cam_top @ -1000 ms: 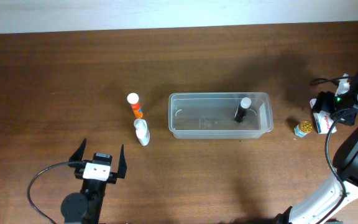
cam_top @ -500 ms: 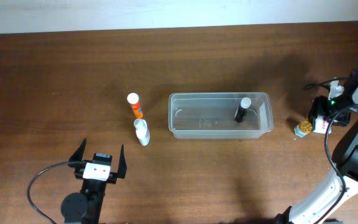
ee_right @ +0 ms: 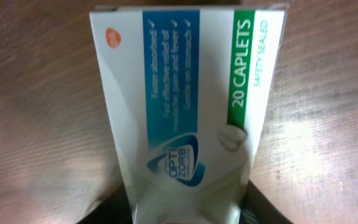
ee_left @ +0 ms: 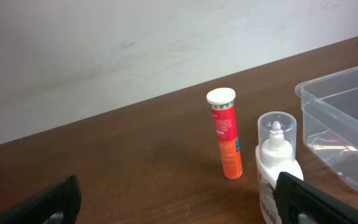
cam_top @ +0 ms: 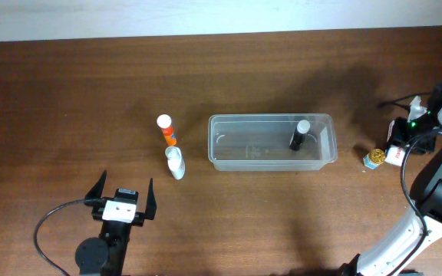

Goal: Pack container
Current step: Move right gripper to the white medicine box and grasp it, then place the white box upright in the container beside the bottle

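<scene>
The dark brown wooden table (cam_top: 67, 115) had visible grain and a smooth, faintly shiny finish. The clear rectangular plastic tub (cam_top: 271, 116) was glossy and see-through. The orange plastic tube with a white cap (ee_left: 227, 134) and the white plastic bottle with a clear cap (ee_left: 277, 163) looked smooth. The white cardboard carton with blue and green print (ee_right: 185, 106) had a glossy coating.

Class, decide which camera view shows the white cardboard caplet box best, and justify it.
The right wrist view: the white cardboard caplet box fills it, with readable print. Overhead shows only a tiny white sliver far right; the left wrist view shows none of it.
</scene>
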